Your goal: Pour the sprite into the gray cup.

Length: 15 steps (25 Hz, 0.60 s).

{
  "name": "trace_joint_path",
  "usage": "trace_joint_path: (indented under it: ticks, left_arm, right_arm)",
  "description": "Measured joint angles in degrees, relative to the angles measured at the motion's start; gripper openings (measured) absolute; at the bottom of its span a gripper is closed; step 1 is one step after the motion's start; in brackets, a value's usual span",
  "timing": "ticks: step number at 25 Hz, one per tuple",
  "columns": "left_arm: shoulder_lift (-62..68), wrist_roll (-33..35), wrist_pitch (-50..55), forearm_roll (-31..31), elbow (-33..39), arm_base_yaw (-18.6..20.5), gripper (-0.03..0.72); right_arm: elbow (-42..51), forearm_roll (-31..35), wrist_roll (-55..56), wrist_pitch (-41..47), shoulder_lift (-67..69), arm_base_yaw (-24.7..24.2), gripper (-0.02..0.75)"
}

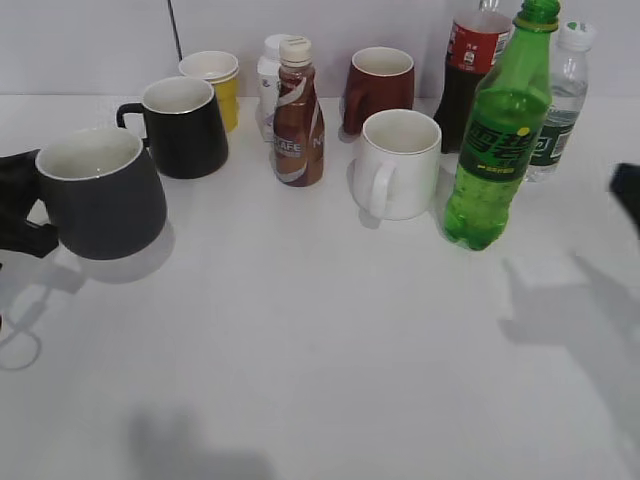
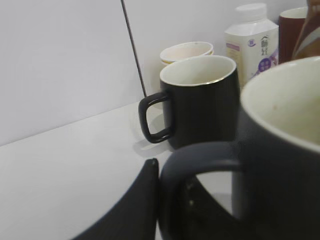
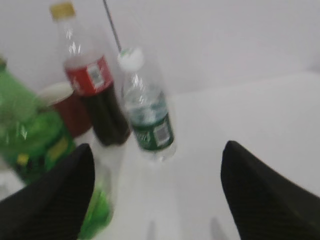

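Note:
The gray cup (image 1: 100, 195) is at the left of the white table, squat and dark with a cream inside. My left gripper (image 1: 22, 215) is shut on its loop handle. In the left wrist view one finger lies outside the handle and the other inside the loop, with the gripper (image 2: 172, 175) against the cup (image 2: 280, 165). The sprite (image 1: 500, 140), a tall green bottle with its cap on, stands upright at the right. My right gripper (image 1: 628, 195) is open and empty to the right of it. In the right wrist view the gripper (image 3: 157, 192) has the blurred sprite (image 3: 27, 145) by its left finger.
A glossy black mug (image 1: 185, 125), a yellow cup (image 1: 215, 80), a white milk bottle (image 1: 268, 85), a brown coffee bottle (image 1: 298, 115), a maroon mug (image 1: 380, 88) and a white mug (image 1: 400, 165) stand at the back. A cola bottle (image 1: 470, 70) and a water bottle (image 1: 560, 95) stand behind the sprite.

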Motion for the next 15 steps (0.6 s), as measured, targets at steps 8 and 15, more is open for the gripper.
trace_joint_path:
  ticks: [8, 15]
  left_arm:
    - [0.00, 0.00, -0.26, -0.05, 0.06, 0.00, 0.052]
    - [0.00, 0.00, -0.25, 0.20, 0.06, 0.00, 0.052]
  right_arm:
    - [-2.86, -5.55, -0.59, -14.62, 22.92, 3.71, 0.595]
    - [-11.94, -8.91, 3.71, -25.14, 41.74, 3.77, 0.661]
